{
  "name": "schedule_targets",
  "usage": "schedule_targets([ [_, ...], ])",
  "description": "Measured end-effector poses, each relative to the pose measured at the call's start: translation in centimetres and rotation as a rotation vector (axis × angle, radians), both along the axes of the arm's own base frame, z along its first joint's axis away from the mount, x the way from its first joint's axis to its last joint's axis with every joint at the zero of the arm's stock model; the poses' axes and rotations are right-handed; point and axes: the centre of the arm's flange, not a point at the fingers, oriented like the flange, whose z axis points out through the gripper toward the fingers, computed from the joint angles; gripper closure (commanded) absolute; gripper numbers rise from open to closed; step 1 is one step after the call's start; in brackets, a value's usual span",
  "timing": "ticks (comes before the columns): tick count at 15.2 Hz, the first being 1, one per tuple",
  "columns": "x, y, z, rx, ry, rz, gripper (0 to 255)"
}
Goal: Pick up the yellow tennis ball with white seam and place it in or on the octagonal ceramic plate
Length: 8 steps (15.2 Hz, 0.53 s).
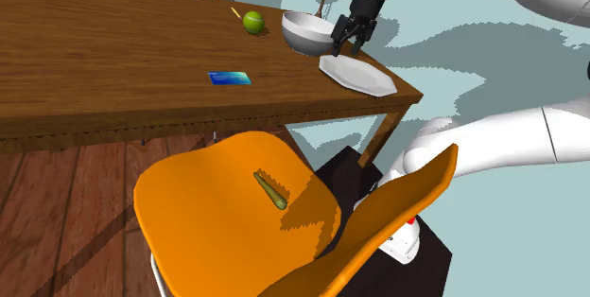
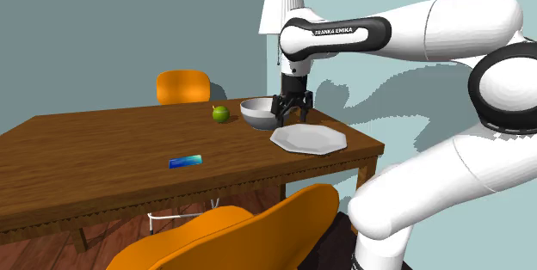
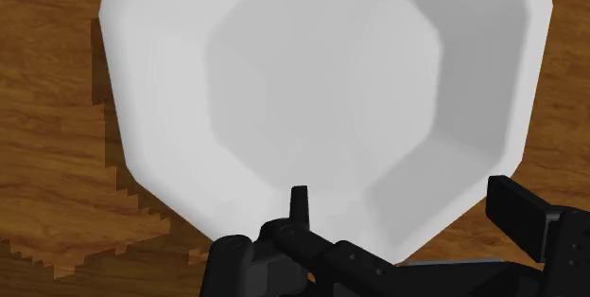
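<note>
At the shoulder view's left, a blue card lies flat on the wooden table, clear of any likely reach. Farther back and to the right sits the tennis ball (drawn yellow-green, its seam too small to make out). It rests on the tabletop just left of a white bowl and apart from it. Only the flat surface keeps it there, so it would probably roll at a nudge.

Right of the bowl, the gripper hangs pointing down, its 2 fingers spread with nothing between them. The wrist view looks straight down on the octagonal plate, so the hand hovers over the goal rather than over the ball. The plate is bare and lies near the table's right corner, close to the stand, where the arm can reach it easily.

By this layout the pick has not begun. The arm would need to travel left past the bowl, whose rim stands between gripper and ball, then descend over the ball with its fingers wide.
</note>
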Motion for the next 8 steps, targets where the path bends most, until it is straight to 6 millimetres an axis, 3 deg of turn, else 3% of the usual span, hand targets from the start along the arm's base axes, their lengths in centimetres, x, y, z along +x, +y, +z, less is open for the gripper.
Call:
schedule_targets([
  [3, 1.6, 0.5, 0.4, 0.001, 0.009, 0.000, 0],
  [8, 8.3, 2.3, 1.2, 0.003, 0.047, -0.001, 0],
])
